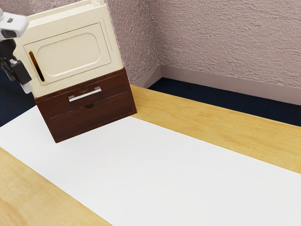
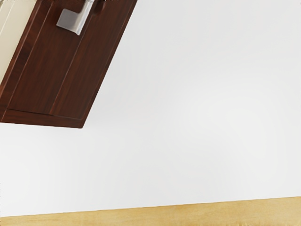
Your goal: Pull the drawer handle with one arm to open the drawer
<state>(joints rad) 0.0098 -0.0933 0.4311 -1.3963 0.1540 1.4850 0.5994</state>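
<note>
Near the cream-fronted cabinet (image 1: 69, 49), the gripper (image 1: 27, 86) hangs apart from the handle (image 1: 85, 94), whether spread or closed unclear; the drawer (image 1: 55, 106) looks shut, so gripping and pulling remain.

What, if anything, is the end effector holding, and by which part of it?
Nothing is held: the end effector hangs empty, apart from the silver handle on the brown drawer unit.

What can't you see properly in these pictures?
- Exterior view: most of my arm, cut off by the left edge.
- Exterior view: inside the brown drawer unit, hidden by its front.
- Exterior view: inside the cream cupboard, hidden by its door.
- Wrist view: part of the silver handle, cut off by the top edge.
</note>
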